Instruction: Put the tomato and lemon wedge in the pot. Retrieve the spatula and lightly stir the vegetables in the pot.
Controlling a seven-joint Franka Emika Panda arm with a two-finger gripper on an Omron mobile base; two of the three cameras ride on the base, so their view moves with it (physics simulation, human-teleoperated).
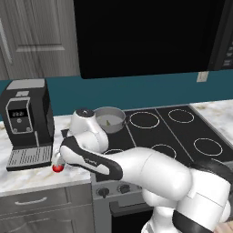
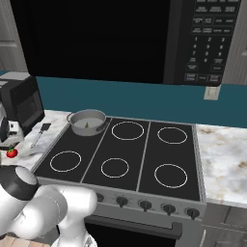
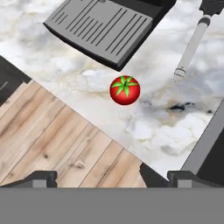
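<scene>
A small red tomato (image 3: 125, 90) with a green stem top lies on the marble counter (image 3: 157, 127) near its front edge, in front of the coffee machine's drip tray (image 3: 105, 28). My gripper (image 3: 108, 177) hovers above the tomato, open, with nothing between its fingers. From the left base view the tomato (image 1: 58, 168) sits just under my hand, and the right base view has the tomato (image 2: 11, 152) at the far left. The grey pot (image 1: 109, 119) stands on the stove's back left burner with the pale lemon wedge (image 1: 108, 122) inside. The spatula (image 2: 41, 134) lies on the counter left of the stove.
A black coffee machine (image 1: 26, 123) stands on the counter left of the stove. The black cooktop (image 2: 128, 154) has several white burner rings. A dark microwave (image 2: 144, 38) hangs above. The counter's front edge drops to the wooden floor (image 3: 52, 140) close to the tomato.
</scene>
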